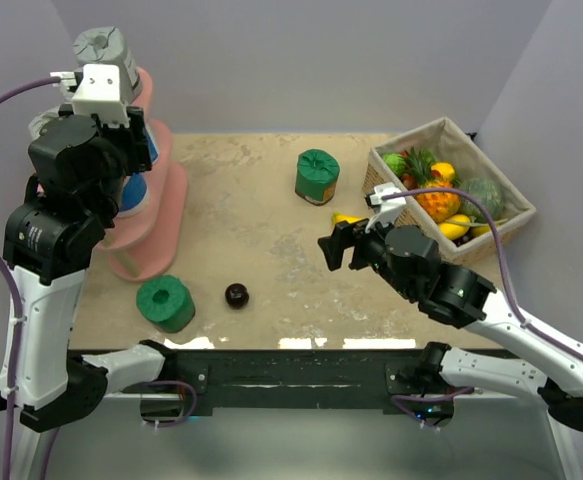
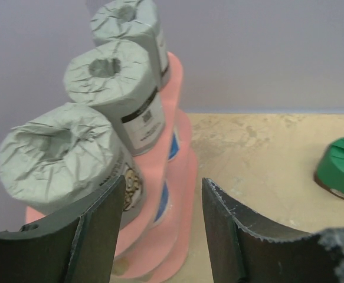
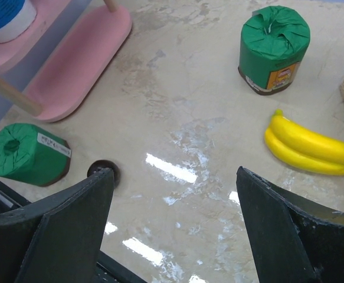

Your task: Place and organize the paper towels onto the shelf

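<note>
Three grey paper towels stand in a row on the top board of the pink shelf point(image 2: 173, 177): a near one point(image 2: 59, 156), a middle one point(image 2: 112, 82) and a far one point(image 2: 127, 23). My left gripper point(image 2: 163, 180) is open beside the near grey roll, which sits just left of the left finger; the roll's edge, the shelf and some table show through the gap. A white-and-blue roll point(image 3: 3, 17) sits on the lower tier. One green roll point(image 1: 317, 176) stands upright mid-table. Another green roll point(image 1: 165, 303) stands upright by the shelf's foot. My right gripper point(image 3: 174, 171) hovers open and empty over bare table.
A wicker basket point(image 1: 511, 222) full of fruit stands at the right rear. A banana bunch point(image 3: 313, 147) lies on the table next to it. A small dark ball point(image 1: 236, 295) rests near the front edge, right of the nearer green roll.
</note>
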`<state>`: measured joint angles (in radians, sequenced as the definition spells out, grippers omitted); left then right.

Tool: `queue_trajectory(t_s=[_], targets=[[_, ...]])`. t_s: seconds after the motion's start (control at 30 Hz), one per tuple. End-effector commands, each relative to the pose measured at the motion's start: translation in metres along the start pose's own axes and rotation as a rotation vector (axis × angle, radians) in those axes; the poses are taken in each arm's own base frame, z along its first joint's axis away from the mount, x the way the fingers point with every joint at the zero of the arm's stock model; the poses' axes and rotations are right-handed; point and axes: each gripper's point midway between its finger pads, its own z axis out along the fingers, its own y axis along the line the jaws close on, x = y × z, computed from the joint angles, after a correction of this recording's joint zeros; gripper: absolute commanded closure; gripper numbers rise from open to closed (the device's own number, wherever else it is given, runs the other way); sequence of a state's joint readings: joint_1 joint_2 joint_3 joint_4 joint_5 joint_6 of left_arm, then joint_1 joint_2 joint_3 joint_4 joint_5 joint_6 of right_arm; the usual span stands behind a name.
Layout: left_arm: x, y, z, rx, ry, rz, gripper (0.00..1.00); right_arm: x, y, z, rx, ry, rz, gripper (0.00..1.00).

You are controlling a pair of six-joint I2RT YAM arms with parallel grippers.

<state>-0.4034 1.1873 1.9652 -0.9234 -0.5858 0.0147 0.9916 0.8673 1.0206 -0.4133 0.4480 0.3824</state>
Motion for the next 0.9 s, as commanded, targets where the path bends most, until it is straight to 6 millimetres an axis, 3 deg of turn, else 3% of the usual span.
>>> queue_trajectory(t_s=[0.0, 0.17, 0.2, 0.27, 0.3, 0.43, 0.5, 0.57, 0.6, 0.67, 0.77, 0.87], targets=[[0.025, -0.044, 0.001, 0.211, 0.074, -0.035, 0.41, -0.008, 0.019, 0.014, -0.049, -0.012, 0.047, 0.13], [0.062, -0.067, -0.001, 0.293, 0.17, -0.085, 0.41, 0.0, 0.025, 0.023, -0.058, 0.007, 0.05, 0.13], [0.082, -0.07, 0.003, 0.284, 0.22, -0.075, 0.41, 0.0, 0.024, 0.024, -0.056, -0.001, 0.055, 0.13], [0.103, -0.072, 0.004, 0.273, 0.271, -0.073, 0.41, 0.006, 0.023, 0.026, -0.053, 0.003, 0.064, 0.13], [0.125, -0.075, 0.007, 0.262, 0.326, -0.06, 0.39, 0.005, 0.024, 0.027, -0.058, -0.008, 0.072, 0.13], [0.169, -0.065, 0.005, 0.174, 0.438, -0.035, 0.37, 0.018, 0.034, 0.035, -0.096, 0.029, 0.093, 0.14], [0.182, -0.046, 0.004, 0.037, 0.46, -0.076, 0.34, 0.018, 0.037, 0.036, -0.105, 0.038, 0.096, 0.14], [0.192, -0.041, -0.003, -0.001, 0.466, -0.128, 0.33, 0.017, 0.036, 0.035, -0.101, 0.032, 0.093, 0.14], [0.21, -0.048, -0.005, 0.009, 0.505, -0.164, 0.33, 0.015, 0.035, 0.034, -0.101, 0.022, 0.095, 0.14], [0.222, -0.055, -0.009, 0.016, 0.526, -0.239, 0.33, 0.015, 0.03, 0.031, -0.09, 0.005, 0.099, 0.14], [0.258, -0.07, -0.014, 0.031, 0.636, -0.274, 0.32, 0.015, 0.027, 0.027, -0.091, -0.013, 0.109, 0.13], [0.295, -0.074, -0.017, -0.071, 0.768, -0.314, 0.37, 0.014, 0.023, 0.022, -0.086, -0.02, 0.103, 0.13]])
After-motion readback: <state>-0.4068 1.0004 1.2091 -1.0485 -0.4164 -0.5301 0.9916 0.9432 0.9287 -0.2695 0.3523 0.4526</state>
